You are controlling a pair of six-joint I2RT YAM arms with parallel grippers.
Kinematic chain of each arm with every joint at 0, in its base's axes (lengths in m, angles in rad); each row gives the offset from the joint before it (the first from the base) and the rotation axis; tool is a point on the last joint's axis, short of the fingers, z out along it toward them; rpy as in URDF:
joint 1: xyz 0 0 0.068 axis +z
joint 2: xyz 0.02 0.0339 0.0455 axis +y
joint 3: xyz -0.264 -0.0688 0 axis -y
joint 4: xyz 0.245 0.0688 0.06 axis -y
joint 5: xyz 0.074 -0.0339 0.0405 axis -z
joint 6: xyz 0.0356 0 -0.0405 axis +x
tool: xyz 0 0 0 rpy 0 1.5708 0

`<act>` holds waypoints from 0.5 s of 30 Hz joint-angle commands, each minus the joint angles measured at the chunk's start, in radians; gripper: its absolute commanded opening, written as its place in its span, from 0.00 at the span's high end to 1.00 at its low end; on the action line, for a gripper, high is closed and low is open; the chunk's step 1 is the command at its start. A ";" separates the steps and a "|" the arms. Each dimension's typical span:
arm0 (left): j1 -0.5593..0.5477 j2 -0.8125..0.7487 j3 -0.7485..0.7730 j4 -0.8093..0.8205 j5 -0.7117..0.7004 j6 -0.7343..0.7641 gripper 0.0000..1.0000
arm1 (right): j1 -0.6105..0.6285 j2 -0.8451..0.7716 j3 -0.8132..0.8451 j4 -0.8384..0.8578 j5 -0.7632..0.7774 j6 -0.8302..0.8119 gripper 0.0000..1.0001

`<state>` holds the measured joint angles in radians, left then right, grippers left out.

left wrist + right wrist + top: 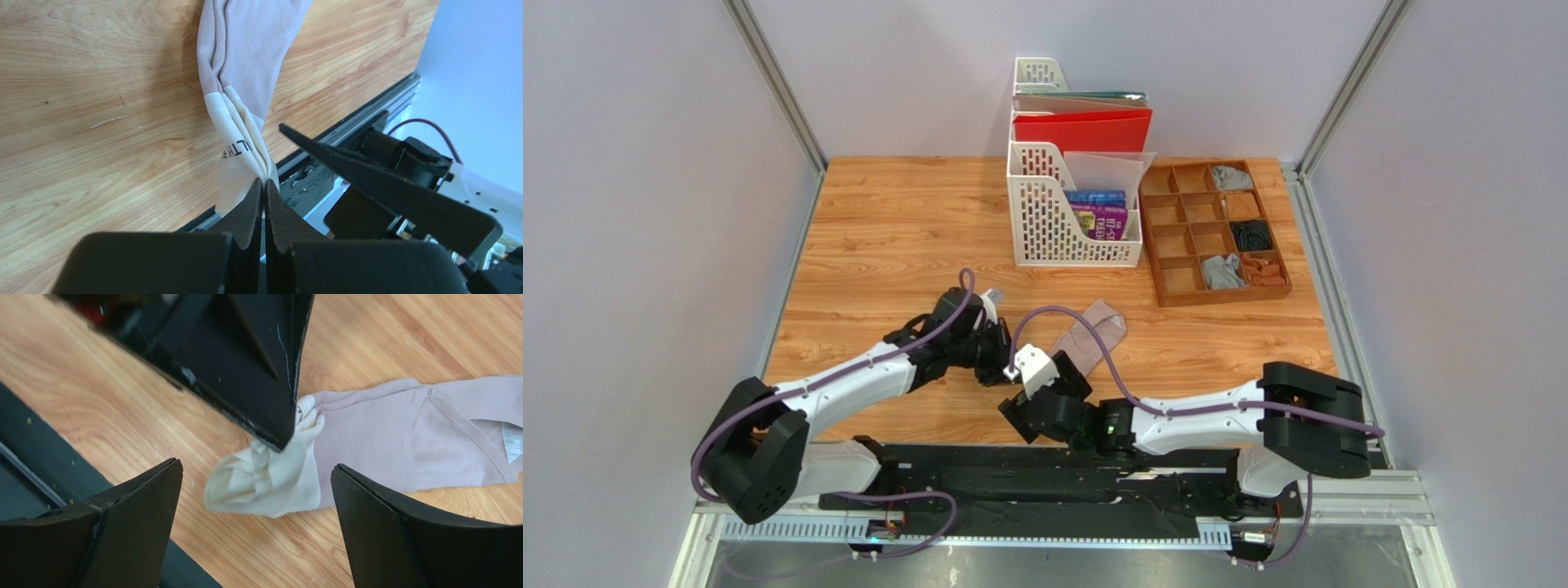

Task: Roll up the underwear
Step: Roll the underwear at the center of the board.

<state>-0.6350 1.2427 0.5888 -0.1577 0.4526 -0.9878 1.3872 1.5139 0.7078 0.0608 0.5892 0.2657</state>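
Well, from above the pale underwear (1093, 333) lies on the counter (891, 233) just beyond my arms. My left wrist shows left jaws clamped on its cream band (242, 153). My right wrist shows right jaws wide apart over that band, so I should close low and roll evenly.

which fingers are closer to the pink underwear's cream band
Left. The left fingers are shut on the cream band of the pink underwear, pinching it. The right fingers stand open close beside it, not touching it.
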 commanded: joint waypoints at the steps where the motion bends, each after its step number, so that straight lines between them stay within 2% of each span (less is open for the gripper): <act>1: 0.004 -0.057 -0.015 0.058 -0.015 -0.098 1.00 | 0.042 0.049 0.106 -0.099 0.202 0.133 0.07; 5: 0.004 -0.074 -0.033 0.073 -0.015 -0.141 1.00 | 0.058 0.058 0.113 -0.122 0.245 0.182 0.11; 8: 0.005 -0.094 -0.052 0.087 -0.022 -0.172 1.00 | 0.065 0.069 0.122 -0.150 0.282 0.211 0.18; 11: 0.005 -0.112 -0.060 0.089 -0.029 -0.187 1.00 | 0.069 0.078 0.137 -0.185 0.310 0.230 0.37; 15: 0.006 -0.138 -0.067 0.084 -0.040 -0.198 1.00 | 0.069 0.080 0.140 -0.200 0.327 0.244 0.46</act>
<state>-0.6338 1.1442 0.5259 -0.1070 0.4252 -1.1469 1.4494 1.5902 0.8078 -0.1207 0.8326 0.4515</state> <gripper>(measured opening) 0.006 0.570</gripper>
